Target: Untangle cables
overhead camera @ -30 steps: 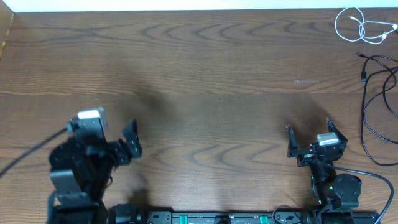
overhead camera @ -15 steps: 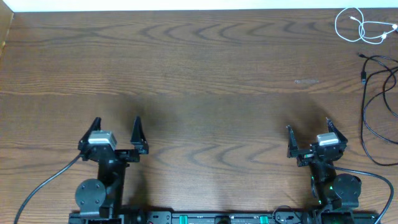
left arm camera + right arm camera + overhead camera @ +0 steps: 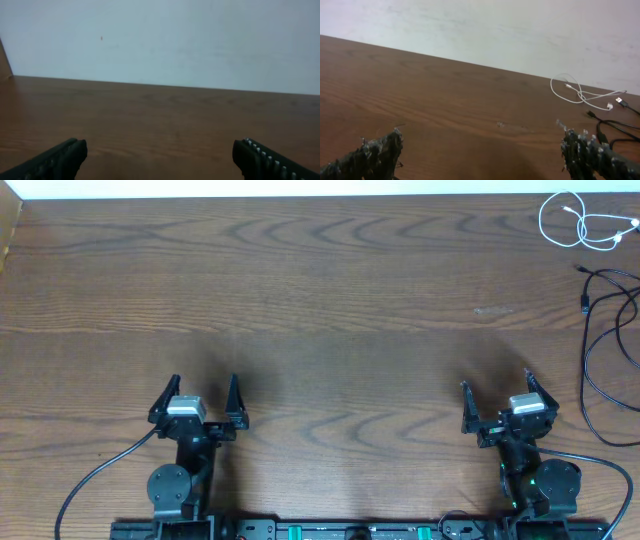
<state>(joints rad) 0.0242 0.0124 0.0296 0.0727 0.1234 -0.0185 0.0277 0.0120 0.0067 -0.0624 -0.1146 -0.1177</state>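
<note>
White cable (image 3: 578,222), black cables (image 3: 587,370) lie ahead-right of your right gripper (image 3: 495,383), nearer than left gripper (image 3: 205,378); both jaws wide open, holding nothing

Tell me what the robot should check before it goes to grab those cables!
1. Left gripper open and empty: ok.
2. Right gripper open and empty: ok.
3. White cable in view: ok, looped at the far right corner of the table.
4. Black cables fully in view: not ok, they run off the right edge of the overhead picture.
5. White and black cables free of each other: cannot tell, their ends lie close together in the right wrist view.
6. Way from the right gripper to the cables free: ok, only bare wood between.
</note>
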